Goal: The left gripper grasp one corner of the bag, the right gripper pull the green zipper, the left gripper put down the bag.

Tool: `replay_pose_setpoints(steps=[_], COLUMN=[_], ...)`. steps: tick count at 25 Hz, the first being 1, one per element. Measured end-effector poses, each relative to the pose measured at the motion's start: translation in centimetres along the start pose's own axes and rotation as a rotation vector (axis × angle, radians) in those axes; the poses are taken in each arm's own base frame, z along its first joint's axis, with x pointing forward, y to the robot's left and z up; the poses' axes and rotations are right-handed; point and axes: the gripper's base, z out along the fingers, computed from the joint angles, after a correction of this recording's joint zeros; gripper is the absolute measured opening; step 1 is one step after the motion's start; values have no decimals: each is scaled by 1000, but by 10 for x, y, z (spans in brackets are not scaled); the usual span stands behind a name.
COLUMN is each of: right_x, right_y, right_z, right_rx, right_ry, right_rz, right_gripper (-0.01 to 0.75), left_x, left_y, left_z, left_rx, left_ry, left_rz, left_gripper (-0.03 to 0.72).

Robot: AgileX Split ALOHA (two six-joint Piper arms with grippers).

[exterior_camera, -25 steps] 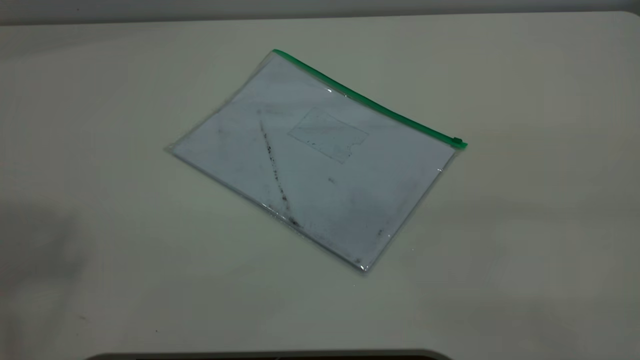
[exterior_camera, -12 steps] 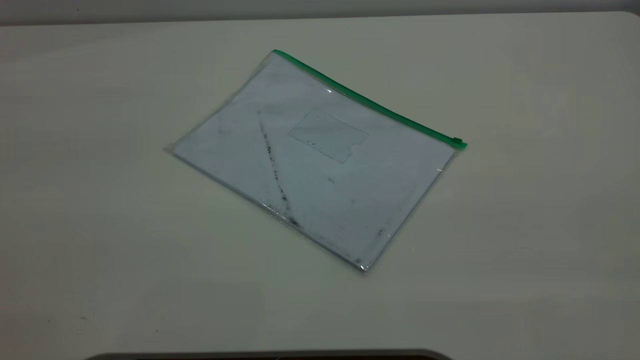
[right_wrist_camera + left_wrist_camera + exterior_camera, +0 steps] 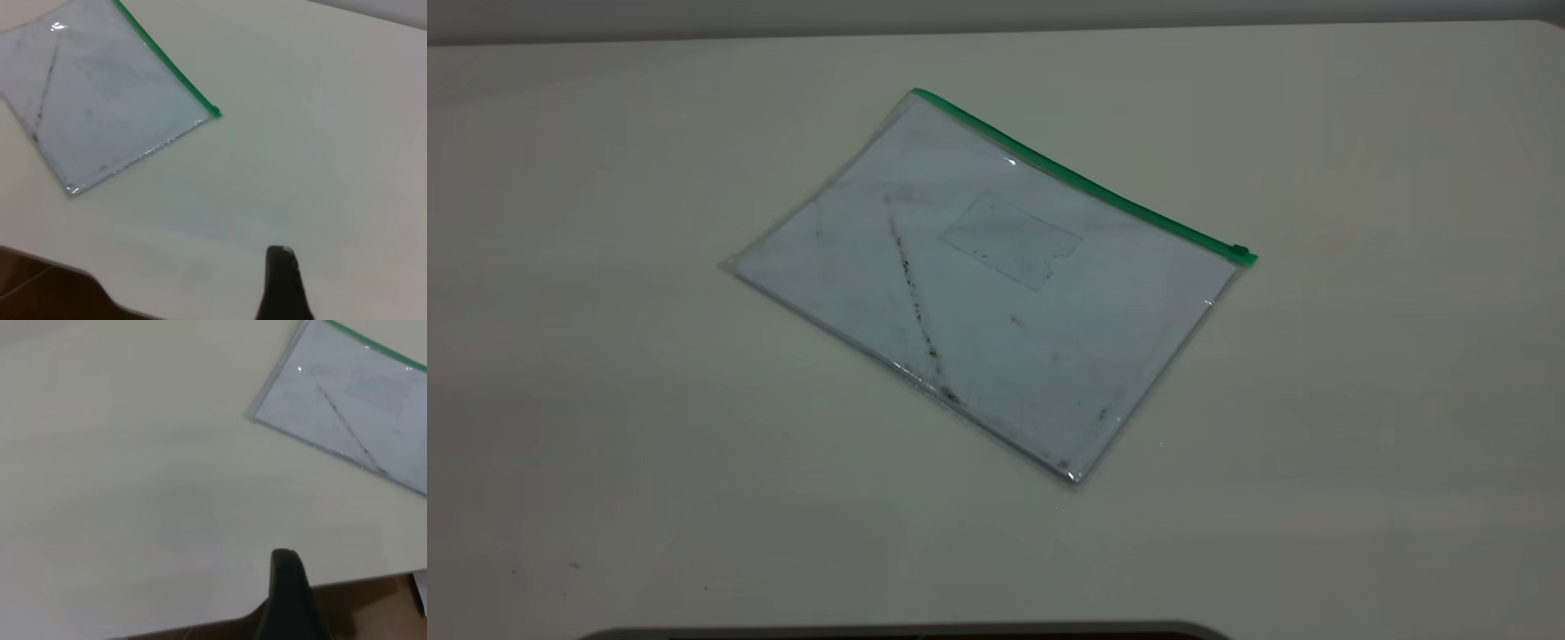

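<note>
The bag [image 3: 987, 284] lies flat on the white table [image 3: 605, 400], with white paper, a dark diagonal streak and a small card pocket showing through. The green zipper [image 3: 1085, 182] runs along its far edge, with the slider tab [image 3: 1240, 251] at the right end. The corner of the bag [image 3: 916, 92] that the streak points toward is at the far left end of the strip. Neither gripper shows in the exterior view. The left gripper [image 3: 287, 587] is near the table's edge, far from the bag [image 3: 353, 407]. The right gripper [image 3: 280, 280] is above bare table, well away from the slider tab [image 3: 213, 111].
The table's front edge with brown floor below shows beside the left gripper [image 3: 360, 607] and in the right wrist view [image 3: 40, 280]. The table's rounded far right corner [image 3: 1549, 31] is in the exterior view.
A dark shadow over the table's left side a second ago has gone. The bag has not moved.
</note>
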Motion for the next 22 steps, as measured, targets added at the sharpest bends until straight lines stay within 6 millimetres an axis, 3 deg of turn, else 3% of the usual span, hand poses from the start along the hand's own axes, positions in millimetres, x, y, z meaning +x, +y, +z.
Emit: replay_pose_setpoints(steps=[10,22], right_x=[-1,-1], right_y=[-1,-1], right_z=[0,0], right_rx=[1,1], right_ry=[-7,-8], right_rz=[-3,-3], right_gripper=[565,565], left_x=[28,34], left_y=[4,10], left_z=[28,40], left_rx=[-19,-70], left_ry=[89,116], left_rz=[-2,5], left_gripper=[567,567])
